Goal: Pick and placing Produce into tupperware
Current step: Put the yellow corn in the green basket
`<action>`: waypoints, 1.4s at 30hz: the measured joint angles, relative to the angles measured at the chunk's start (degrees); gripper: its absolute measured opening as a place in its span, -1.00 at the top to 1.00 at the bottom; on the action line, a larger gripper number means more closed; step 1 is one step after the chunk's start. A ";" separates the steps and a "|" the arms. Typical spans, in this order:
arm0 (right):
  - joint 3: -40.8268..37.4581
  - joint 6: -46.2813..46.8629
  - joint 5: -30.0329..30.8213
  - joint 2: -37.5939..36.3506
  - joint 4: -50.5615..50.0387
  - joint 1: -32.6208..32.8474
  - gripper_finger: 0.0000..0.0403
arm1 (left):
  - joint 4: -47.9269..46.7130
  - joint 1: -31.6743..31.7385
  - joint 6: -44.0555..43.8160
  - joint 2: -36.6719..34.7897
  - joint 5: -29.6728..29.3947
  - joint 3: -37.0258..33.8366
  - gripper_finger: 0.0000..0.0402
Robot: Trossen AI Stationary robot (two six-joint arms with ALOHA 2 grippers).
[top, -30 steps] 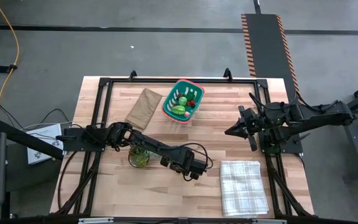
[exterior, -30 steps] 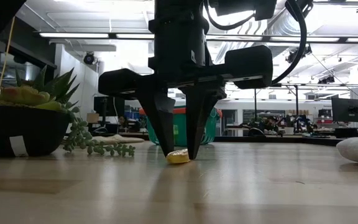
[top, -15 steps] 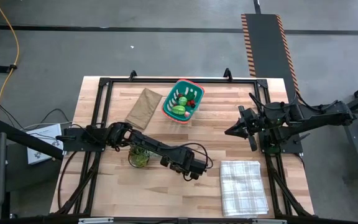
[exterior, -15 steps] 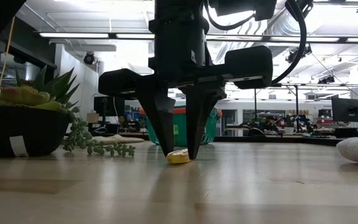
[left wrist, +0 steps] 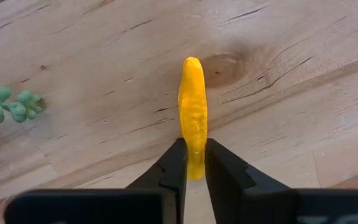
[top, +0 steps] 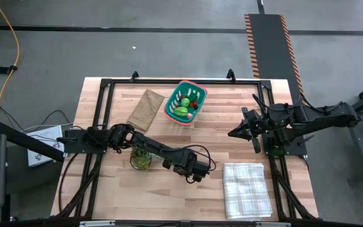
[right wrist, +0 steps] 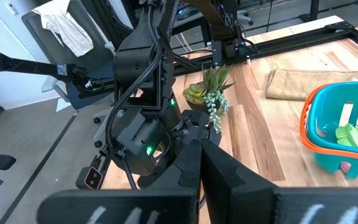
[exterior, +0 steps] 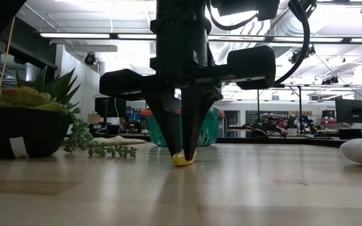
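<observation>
The left tool (left wrist: 192, 171) points down at the worktop (left wrist: 291, 93), its fingers pinched on the near end of a yellow produce piece (left wrist: 192, 115) lying there. Beyond it stands the tupperware (top: 184, 102). The right tool (right wrist: 199, 163) hovers shut, well apart.

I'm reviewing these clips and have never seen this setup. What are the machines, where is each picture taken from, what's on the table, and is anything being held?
Two dark robot arms work at a wooden table. One picture looks straight down, one looks level across the tabletop, and one camera rides on each wrist. The left gripper, near the table's middle, has its fingers pinched on a yellow toy piece resting on the wood. The right gripper waits shut on the right side, holding nothing. Also on the table: a teal basket with toy produce inside, a brown paper bag, a potted plant and a checked cloth.
</observation>
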 joint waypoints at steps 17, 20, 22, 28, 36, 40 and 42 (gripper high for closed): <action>0.00 -0.02 -0.02 0.00 0.00 -0.02 1.00 | 0.15 0.00 0.02 -0.02 -1.15 0.02 0.82; 0.00 0.00 -0.01 -0.01 0.00 -0.01 1.00 | 0.17 0.00 0.03 -0.01 -1.57 0.00 0.82; 0.00 -0.02 -0.01 -0.01 0.00 -0.01 1.00 | 0.24 0.00 0.02 0.00 -1.57 0.02 0.82; 0.00 0.40 -0.01 0.00 1.82 -0.02 1.00 | 1.50 0.00 0.48 -0.13 -1.96 0.02 0.82; 0.00 0.02 0.00 -0.02 13.23 -0.04 1.00 | 1.84 0.37 0.59 -0.35 -2.87 0.02 0.82; 0.00 -0.15 0.82 -0.49 17.90 -0.04 1.00 | 3.60 0.80 1.63 -0.38 -2.39 0.02 0.82; 0.00 -0.86 1.05 -1.14 18.47 -0.05 1.00 | 4.11 1.21 2.29 -0.39 -2.04 0.02 0.82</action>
